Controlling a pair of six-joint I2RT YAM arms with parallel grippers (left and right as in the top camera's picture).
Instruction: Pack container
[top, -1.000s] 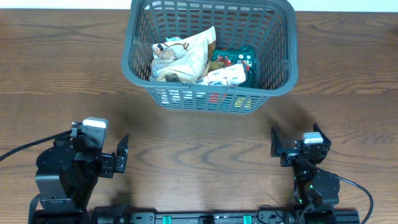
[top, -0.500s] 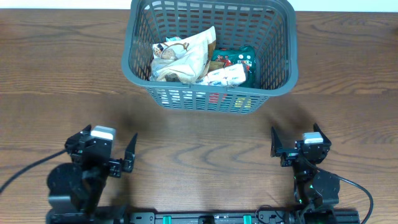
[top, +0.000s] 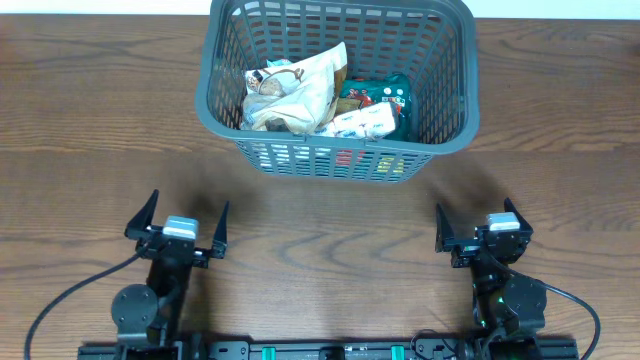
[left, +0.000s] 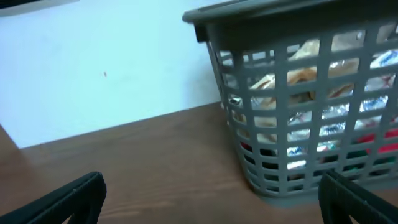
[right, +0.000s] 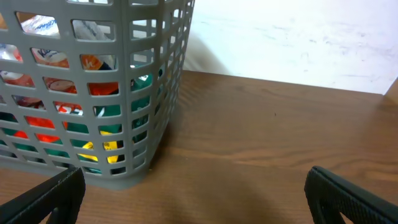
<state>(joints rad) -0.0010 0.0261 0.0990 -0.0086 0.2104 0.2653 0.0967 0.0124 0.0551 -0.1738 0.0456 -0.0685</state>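
Observation:
The dark grey slotted container (top: 222, 95) stands at the back middle of the table with several snack packets (top: 300, 95) inside. It also shows at the right of the left wrist view (left: 261, 25) and at the left of the right wrist view (right: 155, 93). My left gripper (top: 178, 222) is open and empty near the front left, well short of the container. My right gripper (top: 475, 230) is open and empty near the front right. Only the finger tips show in the left wrist view (left: 211, 199) and in the right wrist view (right: 193, 193).
The wooden table (top: 330, 230) lies bare between the grippers and the container. A pale wall (left: 93, 62) stands behind the table's far edge.
My left arm has swung a little to the right and turned to face the container, its fingers spread wide. The right arm and the container have not moved.

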